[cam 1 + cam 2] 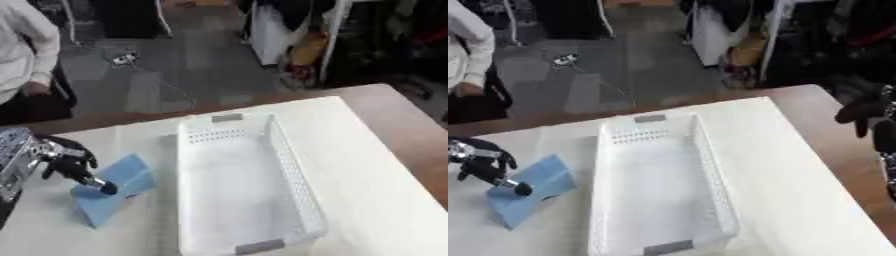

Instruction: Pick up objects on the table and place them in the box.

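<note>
Left robot hand (70,167) curled, one finger on the blue pad (115,192), gripping nothing. Right robot hand (866,116) idle, fingers unclear. Risked sliding the pad along the surface (367,200), missing the box (238,185).

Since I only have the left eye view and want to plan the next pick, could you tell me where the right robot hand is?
Observer: The right robot hand shows only in the right eye view, at its right edge.
Operator: Thank you. Is it anywhere near the basket?
Observer: No. It shows against the brown table edge, past the white cover and well apart from the basket.
</note>
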